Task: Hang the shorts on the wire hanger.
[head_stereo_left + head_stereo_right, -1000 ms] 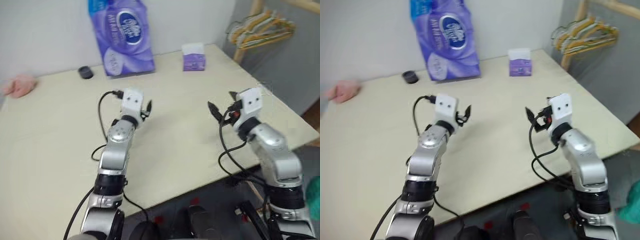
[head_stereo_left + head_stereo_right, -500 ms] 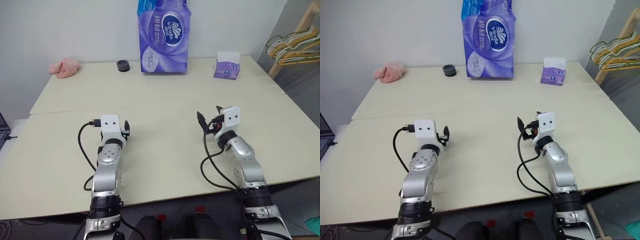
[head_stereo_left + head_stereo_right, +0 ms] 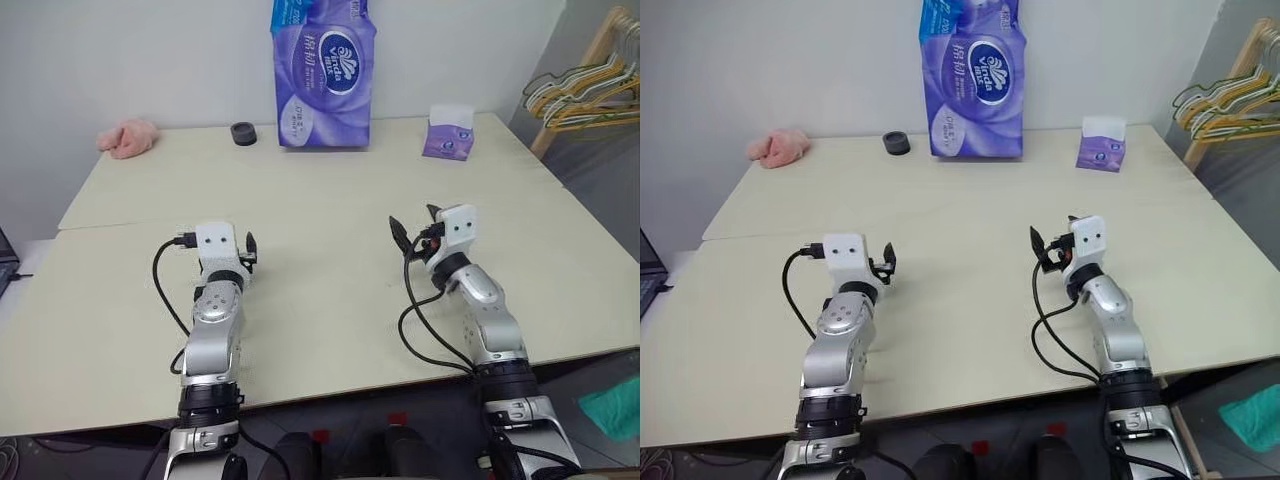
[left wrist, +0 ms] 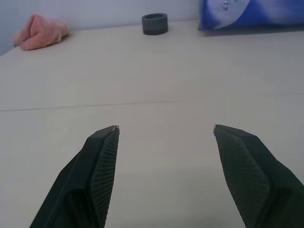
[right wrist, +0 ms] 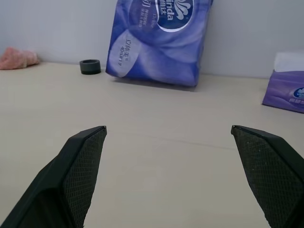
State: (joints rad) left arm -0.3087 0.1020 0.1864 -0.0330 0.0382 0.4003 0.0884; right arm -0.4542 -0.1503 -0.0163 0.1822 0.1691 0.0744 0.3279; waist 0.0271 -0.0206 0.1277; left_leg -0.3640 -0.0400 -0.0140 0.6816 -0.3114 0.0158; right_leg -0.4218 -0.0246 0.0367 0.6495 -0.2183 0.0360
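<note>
Holding the left fingers (image 4: 102, 156) partly open and gripping nothing, low over the bare tabletop (image 3: 320, 170). Holding the right fingers (image 5: 85, 152) parted wider and equally empty, pointing toward the purple tissue pack (image 3: 322, 70).

Lying off the tabletop's near right corner and below its surface: the shorts (image 3: 612, 408), showing as a teal patch, on the near side and to the right of the right fingers and well apart from both sets. Judging the right arm clearly nearer, and probably needing a turn rightward and down, not a reach forward. Being cut by the view's edge, hiding the cloth's long axis.
</note>
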